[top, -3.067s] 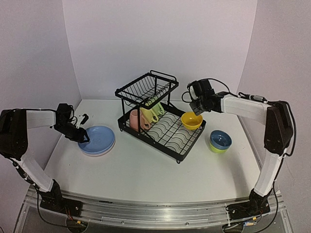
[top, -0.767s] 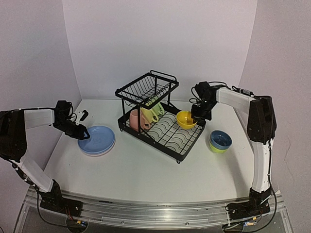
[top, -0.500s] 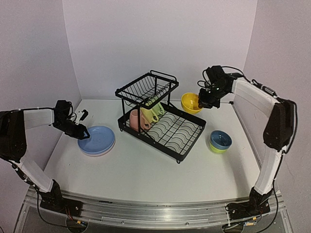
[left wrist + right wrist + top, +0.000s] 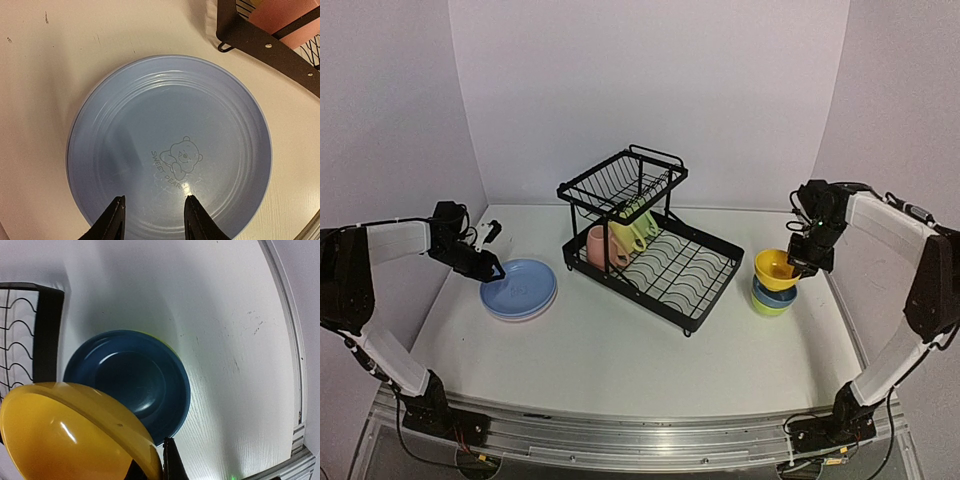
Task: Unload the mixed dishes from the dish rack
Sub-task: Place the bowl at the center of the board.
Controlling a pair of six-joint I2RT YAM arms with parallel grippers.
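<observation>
My right gripper (image 4: 802, 262) is pinched on the rim of the yellow bowl (image 4: 775, 268), holding it tilted just above the blue bowl (image 4: 777, 292), which sits nested in the green bowl (image 4: 769, 306) on the counter (image 4: 620, 350), right of the dish rack (image 4: 650, 240). My left gripper (image 4: 155, 200) hangs narrowly parted and empty over the near edge of the blue plate (image 4: 170, 150), which lies flat on a pale pink plate left of the rack.

The risk I see is on the right. From the wrist, the yellow bowl (image 4: 65, 430) sits off-centre toward the rack side of the blue bowl (image 4: 130, 375). If I let go like this, it could land on the rim, tip and skid off the stack. The grip is only a thin bite on a glossy lip, so a sharp move could let it swivel or slip. On the left, dropping lower could knock my fingertips against the plate.

Everything looks like smooth, hard pastel plastic with soft highlights. The plate is shallow, with concentric rings and an embossed bear at its centre. The bowls are round with flared lips. The rack is black wire, and the pink mug (image 4: 605, 247), yellow mug (image 4: 625, 236) and pale-green mug (image 4: 645, 222) remain in it.
</observation>
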